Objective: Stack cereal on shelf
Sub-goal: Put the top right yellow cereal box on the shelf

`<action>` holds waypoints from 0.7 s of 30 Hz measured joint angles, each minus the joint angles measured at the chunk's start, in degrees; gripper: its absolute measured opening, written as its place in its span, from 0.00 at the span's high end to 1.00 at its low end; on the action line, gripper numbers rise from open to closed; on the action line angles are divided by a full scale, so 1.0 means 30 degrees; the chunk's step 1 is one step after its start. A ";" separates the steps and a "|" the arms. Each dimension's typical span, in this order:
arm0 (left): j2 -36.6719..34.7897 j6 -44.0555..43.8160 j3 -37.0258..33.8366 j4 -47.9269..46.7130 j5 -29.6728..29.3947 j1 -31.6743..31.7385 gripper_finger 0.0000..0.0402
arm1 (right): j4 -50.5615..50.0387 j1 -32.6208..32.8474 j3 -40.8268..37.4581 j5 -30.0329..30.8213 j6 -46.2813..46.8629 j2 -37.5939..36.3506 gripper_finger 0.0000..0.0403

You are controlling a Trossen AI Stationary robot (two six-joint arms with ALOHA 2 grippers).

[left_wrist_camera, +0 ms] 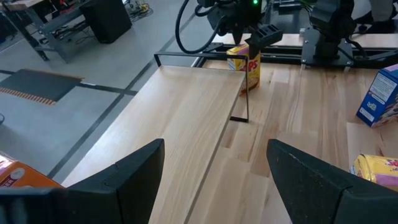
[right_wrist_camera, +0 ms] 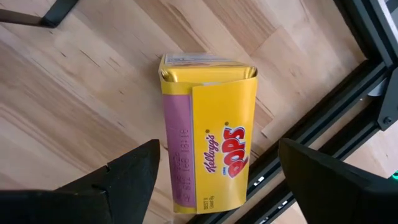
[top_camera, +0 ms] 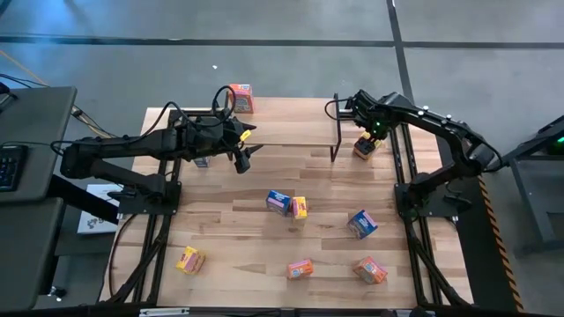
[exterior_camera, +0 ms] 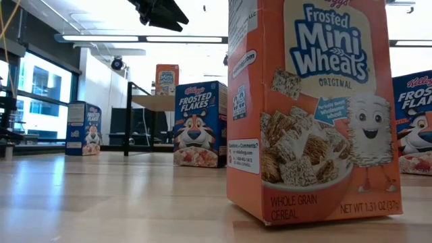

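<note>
The shelf [top_camera: 264, 123] stands at the table's far side, and one orange cereal box [top_camera: 240, 97] stands on its far left part. A yellow cereal box [right_wrist_camera: 208, 134] stands upright on the table just right of the shelf's right leg [left_wrist_camera: 244, 93]. My right gripper [right_wrist_camera: 219, 149] hangs open above this box, pointing down, one finger on either side of its top, clear of it. My left gripper [top_camera: 245, 151] hovers open over the shelf's near edge with nothing between its fingers [left_wrist_camera: 214, 152]. Several more cereal boxes stand or lie on the tabletop.
Loose boxes on the table: a blue one [top_camera: 278, 201] and a yellow one [top_camera: 299, 207] at the middle, a blue one [top_camera: 361, 223] to the right, a yellow [top_camera: 189, 260] and two orange ones [top_camera: 300, 269] [top_camera: 370, 269] near the front edge. The right arm's black frame [right_wrist_camera: 323, 106] runs close beside the yellow box.
</note>
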 joint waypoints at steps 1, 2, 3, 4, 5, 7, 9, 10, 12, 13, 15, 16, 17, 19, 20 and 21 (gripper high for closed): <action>0.0000 0.0000 0.0000 0.0007 0.0007 0.0000 0.32 | -0.0013 0.0000 0.0000 -0.0007 0.0000 0.0000 0.24; 0.0000 0.0006 0.0000 0.0005 0.0001 0.0000 0.32 | -0.0027 0.0000 0.0000 -0.0038 0.0012 0.0000 0.26; 0.0000 0.0007 0.0000 0.0007 0.0005 0.0000 0.32 | -0.0053 0.0000 0.0000 -0.0125 0.0030 0.0000 0.28; 0.0000 0.0003 0.0000 0.0007 0.0000 0.0000 0.32 | -0.0072 0.0000 0.0000 -0.0150 0.0060 0.0000 0.29; 0.0000 -0.0004 0.0000 -0.0001 0.0000 0.0000 0.32 | -0.0080 0.0000 0.0000 -0.0215 0.0073 0.0000 0.31; 0.0000 0.0000 0.0000 0.0007 0.0000 0.0000 0.32 | -0.0121 0.0000 0.0000 -0.0445 0.0075 0.0000 0.34; 0.0000 0.0000 0.0000 0.0007 0.0007 0.0000 0.32 | -0.0158 0.0000 0.0000 -0.0466 0.0073 0.0000 0.37; 0.0000 -0.0006 0.0000 0.0007 0.0007 0.0000 0.32 | -0.0153 0.0000 0.0000 -0.0466 0.0073 0.0000 0.38; 0.0000 -0.0016 0.0000 0.0007 0.0007 0.0000 0.32 | -0.0152 0.0000 0.0000 -0.0466 0.0080 0.0000 0.40; 0.0000 -0.0110 0.0000 0.0007 0.0004 0.0000 0.32 | -0.0152 0.0000 0.0000 -0.0466 0.0074 0.0000 0.41; 0.0000 -0.0420 0.0000 0.0004 0.0007 0.0000 0.32 | -0.0155 0.0000 0.0000 -0.0474 0.0073 0.0000 0.44; 0.0000 -0.0475 0.0000 -0.0001 0.0007 0.0000 0.32 | -0.0157 0.0000 0.0000 -0.0471 0.0073 0.0000 0.45; 0.0000 -0.0496 0.0000 -0.0001 0.0007 0.0000 0.32 | -0.0156 0.0000 0.0000 -0.0470 0.0073 0.0000 0.47; 0.0000 -0.0503 0.0000 0.0004 0.0007 0.0000 0.32 | -0.0152 0.0000 0.0000 -0.0474 0.0075 0.0000 0.49; 0.0000 -0.0522 0.0000 0.0002 0.0007 0.0000 0.32 | -0.0159 0.0000 0.0000 -0.0474 0.0074 0.0000 0.51; 0.0000 -0.0584 0.0000 0.0002 0.0007 0.0000 0.32 | -0.0159 0.0000 0.0000 -0.0474 0.0073 0.0000 0.52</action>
